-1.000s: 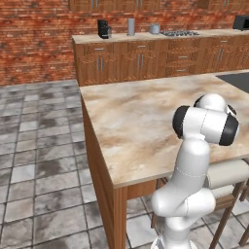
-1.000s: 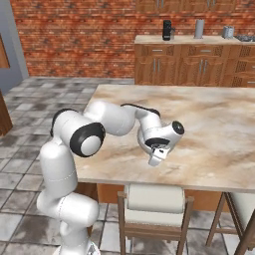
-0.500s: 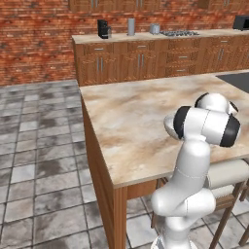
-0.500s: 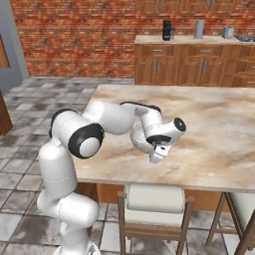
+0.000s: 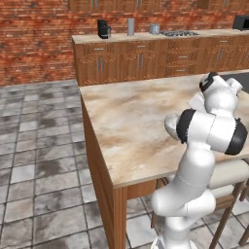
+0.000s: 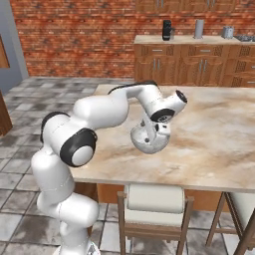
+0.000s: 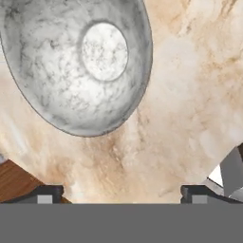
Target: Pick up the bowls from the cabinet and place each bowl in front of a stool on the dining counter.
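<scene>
claw (image 7: 121, 192): spread wide, holding nothing | bowls: 1, speckled grey-white bowl (image 6: 148, 140) sitting on the dining counter (image 6: 219, 149) just under and ahead of the claw | stools: 2 below the counter edge, one stool (image 6: 152, 205) right beneath the claw

grey bowl (image 7: 76, 61) cut by hand view top/left edge, partly behind gripper (image 6: 155, 133) in right base view
</scene>
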